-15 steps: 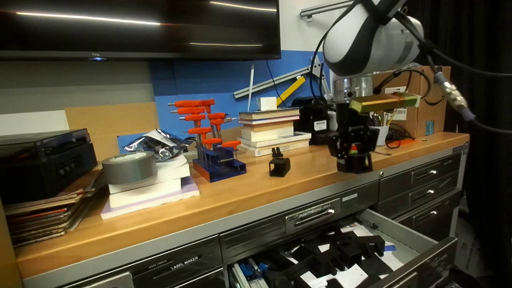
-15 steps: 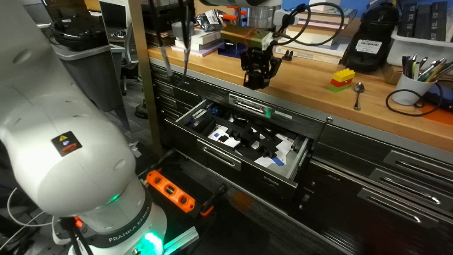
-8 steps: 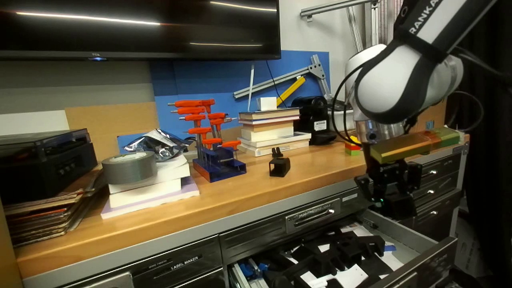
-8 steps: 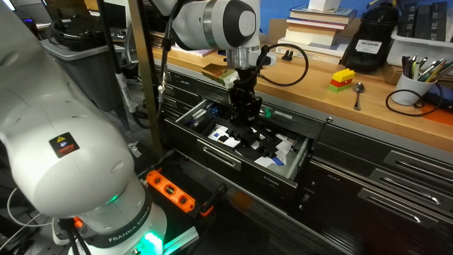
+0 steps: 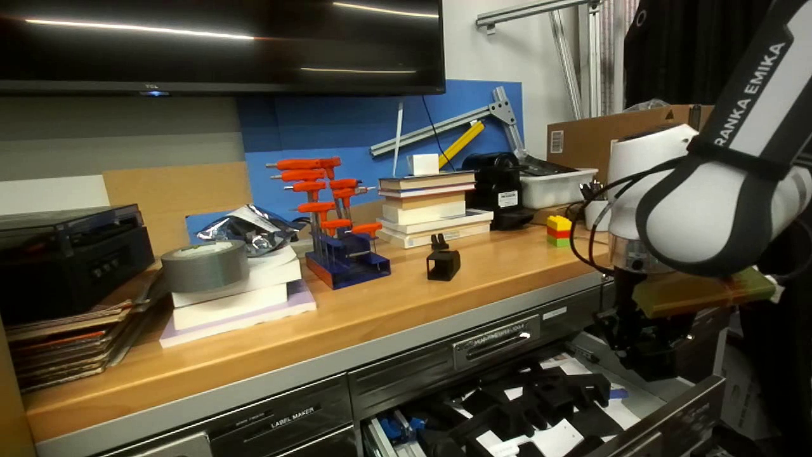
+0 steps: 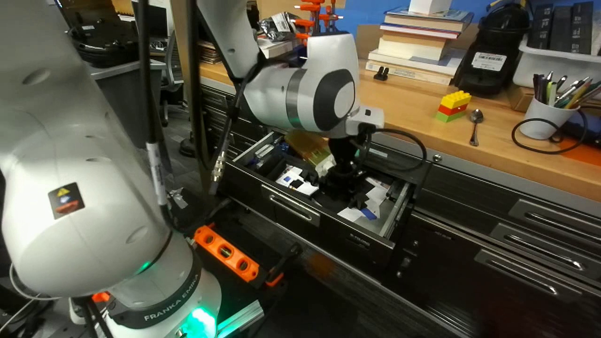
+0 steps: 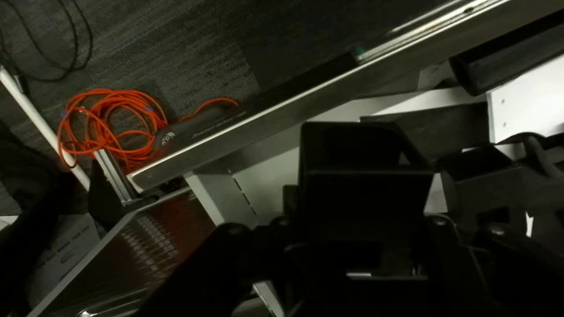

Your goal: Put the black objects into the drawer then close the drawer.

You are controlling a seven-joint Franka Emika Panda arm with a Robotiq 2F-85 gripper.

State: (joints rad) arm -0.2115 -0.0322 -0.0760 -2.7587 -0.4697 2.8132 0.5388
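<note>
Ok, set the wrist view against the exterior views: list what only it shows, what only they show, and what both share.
Only the wrist view shows the coil of orange cable on the floor.

Only the exterior views show the wooden worktop, with the toy brick stack, the book pile, the orange-handled tools and a small two-pronged black piece.

Both show the open drawer, black parts lying in it, the end effector and the hollow black piece it appears to grip, which is hard to make out from outside.

The screen reads TCL; a drawer front below the desk's front edge, LABEL MAKER; the robot base, FRANKA EMIKA; the arm sticker, a warning triangle.
</note>
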